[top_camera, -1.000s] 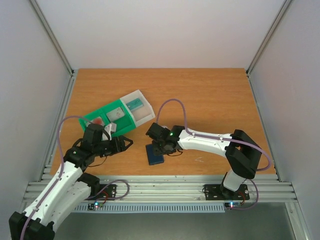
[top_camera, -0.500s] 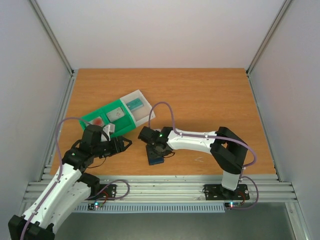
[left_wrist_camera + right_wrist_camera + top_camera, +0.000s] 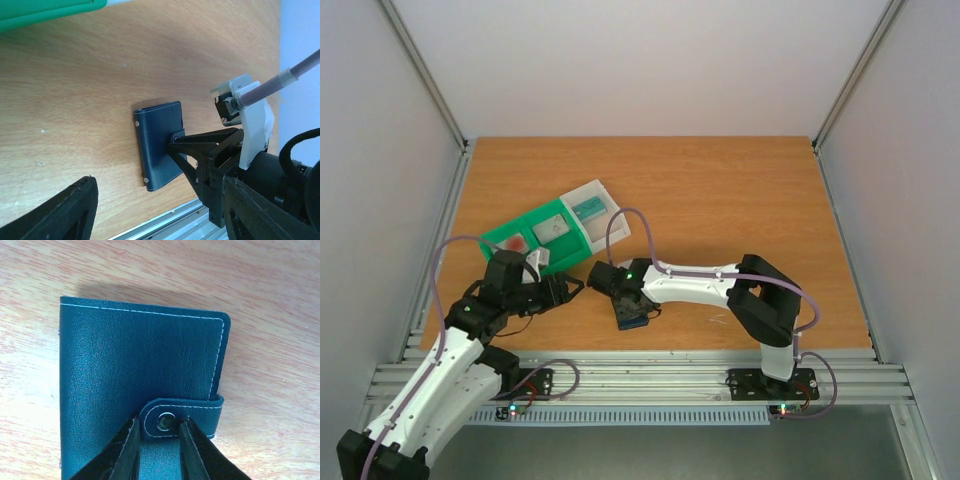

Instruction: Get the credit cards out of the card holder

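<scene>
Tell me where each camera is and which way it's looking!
Top external: above, behind the arms, facing down on table, tray, card holder; both arms show.
Left wrist: on the left arm, facing the card holder sideways; its wide jaws at the bottom corners.
Right wrist: on the right arm, straight above the card holder; its jaws straddle the clasp snap.
Shared: all three see the card holder.

Orange wood-grain table [image 3: 750, 190]; plain white walls [image 3: 640, 60] on three sides; aluminium rails [image 3: 650, 378] near edge.
</scene>
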Tool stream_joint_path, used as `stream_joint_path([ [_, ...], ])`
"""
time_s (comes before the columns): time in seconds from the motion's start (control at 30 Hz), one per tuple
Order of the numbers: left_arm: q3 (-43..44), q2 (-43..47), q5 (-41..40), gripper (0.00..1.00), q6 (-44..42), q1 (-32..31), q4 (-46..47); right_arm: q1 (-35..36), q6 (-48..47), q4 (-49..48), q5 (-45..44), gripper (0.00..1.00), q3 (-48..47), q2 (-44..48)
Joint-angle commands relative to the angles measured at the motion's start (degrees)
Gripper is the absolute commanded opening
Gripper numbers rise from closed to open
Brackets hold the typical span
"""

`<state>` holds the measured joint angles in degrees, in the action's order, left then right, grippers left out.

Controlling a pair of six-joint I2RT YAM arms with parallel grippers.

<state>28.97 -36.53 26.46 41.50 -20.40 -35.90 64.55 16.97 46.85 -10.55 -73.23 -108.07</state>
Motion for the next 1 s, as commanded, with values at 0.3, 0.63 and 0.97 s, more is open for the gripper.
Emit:
stream_joint_path([
  [0.3, -0.7, -2.0, 1.5, 0.68, 1.8, -0.3, 3.8, 1.3, -5.0, -4.4, -7.1, 0.01, 4.2, 3.4],
  [0.63, -3.9, -4.3, 7.2, 0.64, 5.3, -0.3, 12.7, 1.3, -5.3, -15.6, -1.7, 0.01, 12.2, 14.7],
  [0.97, -8.9, -7.7, 13.2, 0.62, 14.5, -0.4, 30.2, 1.3, -2.7, -24.2, 1.9, 0.01, 16.4, 24.6],
])
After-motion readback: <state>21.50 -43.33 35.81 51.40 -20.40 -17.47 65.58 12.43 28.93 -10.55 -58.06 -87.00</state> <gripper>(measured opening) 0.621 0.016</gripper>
